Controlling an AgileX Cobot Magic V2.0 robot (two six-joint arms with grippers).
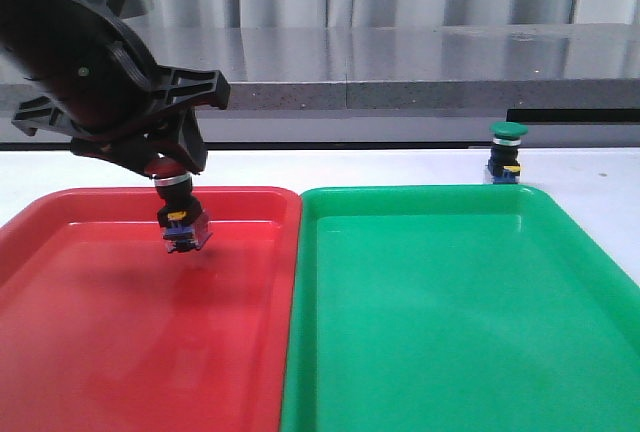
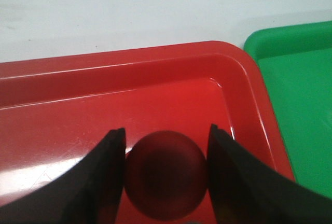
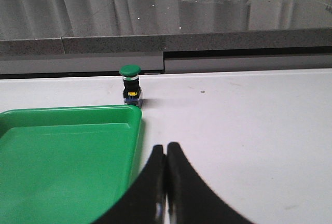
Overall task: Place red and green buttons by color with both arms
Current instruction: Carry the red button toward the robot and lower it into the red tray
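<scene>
My left gripper (image 1: 168, 164) is shut on the red button (image 1: 178, 208) by its dark red cap (image 2: 165, 175) and holds it above the far part of the red tray (image 1: 60, 352). The button's black body and blue base hang below the jaws. The green button (image 1: 507, 155) stands upright on the white table just behind the green tray's (image 1: 450, 332) far right corner; it also shows in the right wrist view (image 3: 130, 84). My right gripper (image 3: 166, 149) is shut and empty over the table beside the green tray (image 3: 57, 156). The right arm is out of the front view.
The red and green trays sit side by side at the table's front. A grey ledge (image 1: 400, 67) and curtains run along the back. White table (image 3: 249, 130) lies to the right of the green tray.
</scene>
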